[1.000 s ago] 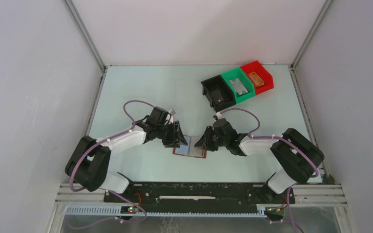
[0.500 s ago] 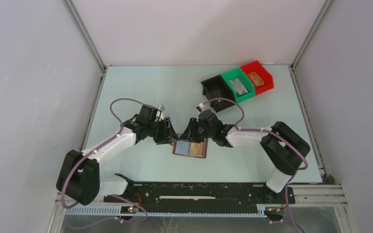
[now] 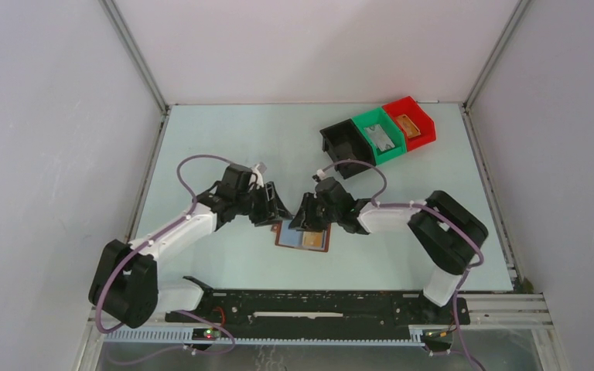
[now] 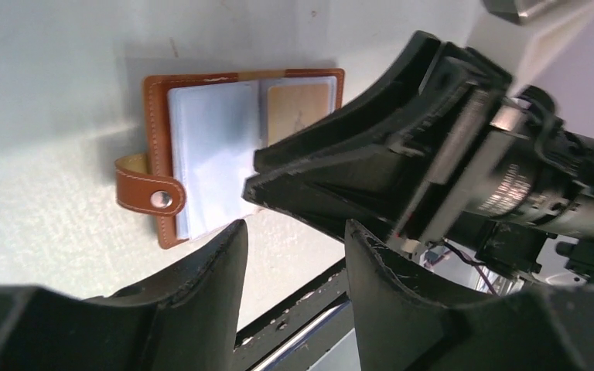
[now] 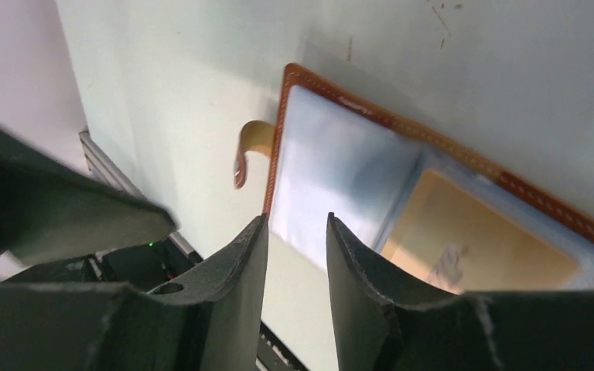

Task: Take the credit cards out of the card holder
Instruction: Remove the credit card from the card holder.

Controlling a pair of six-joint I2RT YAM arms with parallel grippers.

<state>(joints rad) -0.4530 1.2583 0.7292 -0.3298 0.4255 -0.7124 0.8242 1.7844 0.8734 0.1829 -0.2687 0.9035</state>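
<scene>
Approach step: card holder (image 3: 302, 242) lies open, tan card (image 3: 315, 239) sleeved; left gripper (image 3: 278, 215) and right gripper (image 3: 301, 222) hover above, jaws apart, empty; next, pinch that card's edge.

Even, diffuse white light fills the overhead view, which is sharp throughout, with only faint soft shadows under the arms on the pale desk (image 3: 224, 147). In both wrist views the dark fingers (image 4: 201, 294) up close are blurred and underexposed, while the card holder (image 4: 209, 147) shows a milky sheen on its sleeves.
</scene>
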